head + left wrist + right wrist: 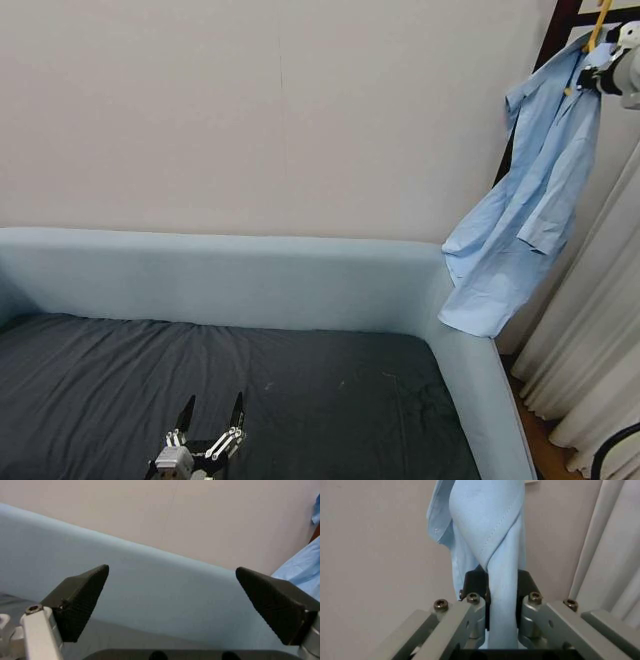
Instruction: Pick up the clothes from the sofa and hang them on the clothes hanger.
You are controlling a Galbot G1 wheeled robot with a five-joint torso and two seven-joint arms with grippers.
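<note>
A light blue shirt (535,200) hangs high at the right, above the sofa's right arm, its tail draping down to the armrest. My right gripper (612,62) is at the top right corner, shut on the shirt's collar area next to a yellow hanger piece (598,25). In the right wrist view a fold of the blue shirt (495,540) runs up from between the closed fingers (476,585). My left gripper (212,425) hovers low over the dark seat, open and holding nothing; its black pads (82,600) stand wide apart in the left wrist view.
The pale blue sofa (230,275) with a dark grey seat cover (300,390) spans the view below a plain wall. White curtains (600,340) hang at the right, beside a dark frame (555,25). A strip of wooden floor (548,440) shows past the armrest.
</note>
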